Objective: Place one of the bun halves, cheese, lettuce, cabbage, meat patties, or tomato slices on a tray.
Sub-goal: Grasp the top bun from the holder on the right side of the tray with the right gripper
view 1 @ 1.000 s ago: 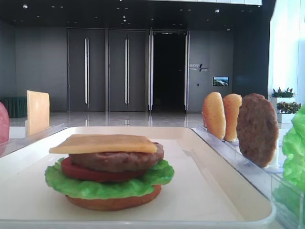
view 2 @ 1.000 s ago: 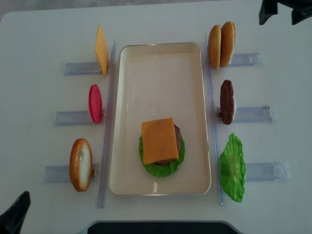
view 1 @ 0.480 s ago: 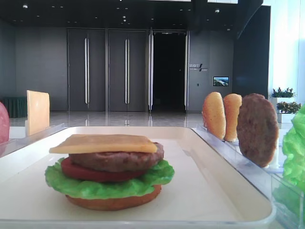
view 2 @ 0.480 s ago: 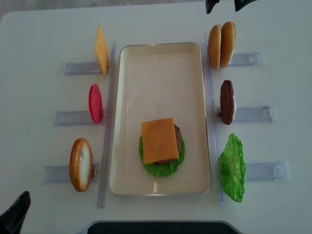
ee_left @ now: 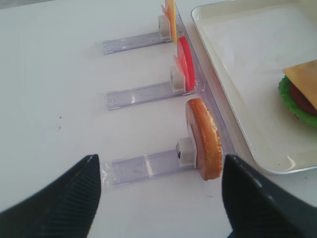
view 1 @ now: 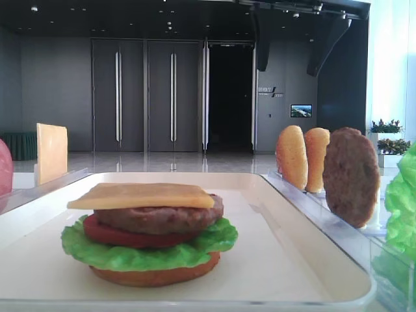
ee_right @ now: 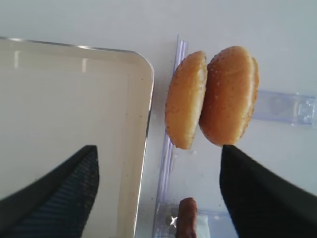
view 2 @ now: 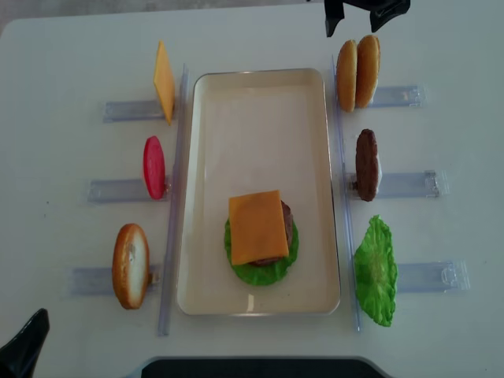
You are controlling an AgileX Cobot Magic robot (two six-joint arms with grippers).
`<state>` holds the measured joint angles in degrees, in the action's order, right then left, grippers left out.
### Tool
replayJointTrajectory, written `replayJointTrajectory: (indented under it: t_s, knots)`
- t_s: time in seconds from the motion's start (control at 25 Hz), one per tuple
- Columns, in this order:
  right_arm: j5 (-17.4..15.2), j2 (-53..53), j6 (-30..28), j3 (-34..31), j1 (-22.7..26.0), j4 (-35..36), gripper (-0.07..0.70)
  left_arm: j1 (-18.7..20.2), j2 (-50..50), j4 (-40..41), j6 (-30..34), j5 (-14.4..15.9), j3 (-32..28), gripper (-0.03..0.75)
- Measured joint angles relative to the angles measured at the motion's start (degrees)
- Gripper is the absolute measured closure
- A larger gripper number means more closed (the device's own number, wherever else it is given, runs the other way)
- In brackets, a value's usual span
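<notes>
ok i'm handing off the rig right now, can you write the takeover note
Right gripper: open, empty, hanging over the pair of bun tops in the far right rack.
Left gripper: open, empty, parked near the flat bottom bun in its near left rack.
Tray: holds a stack of bottom bun, lettuce, tomato, patty, with the cheese slice on top.
Still racked: cheese, tomato slice, patty, lettuce leaf.
Left, probably: grip a sesame bun top and place it on the tray.

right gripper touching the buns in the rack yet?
Apart. In the right wrist view the open right gripper hangs above the two upright bun halves; its dark fingers show below them in the picture with bare table visible between.
</notes>
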<state>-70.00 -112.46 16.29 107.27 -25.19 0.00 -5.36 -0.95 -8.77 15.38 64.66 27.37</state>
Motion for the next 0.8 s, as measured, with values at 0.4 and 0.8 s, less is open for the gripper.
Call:
replayJointTrajectory:
  t_s: [0.4,0.8]
  knots:
    - [0.0,-2.4,-0.2,0.0,0.0,-2.0,0.141,0.0,0.0,0.0,0.0,0.0,0.0,0.136]
    - [0.0,-5.4,-0.9,0.1,0.0,-2.0,0.141,0.0,0.0,0.0,0.0,0.0,0.0,0.136]
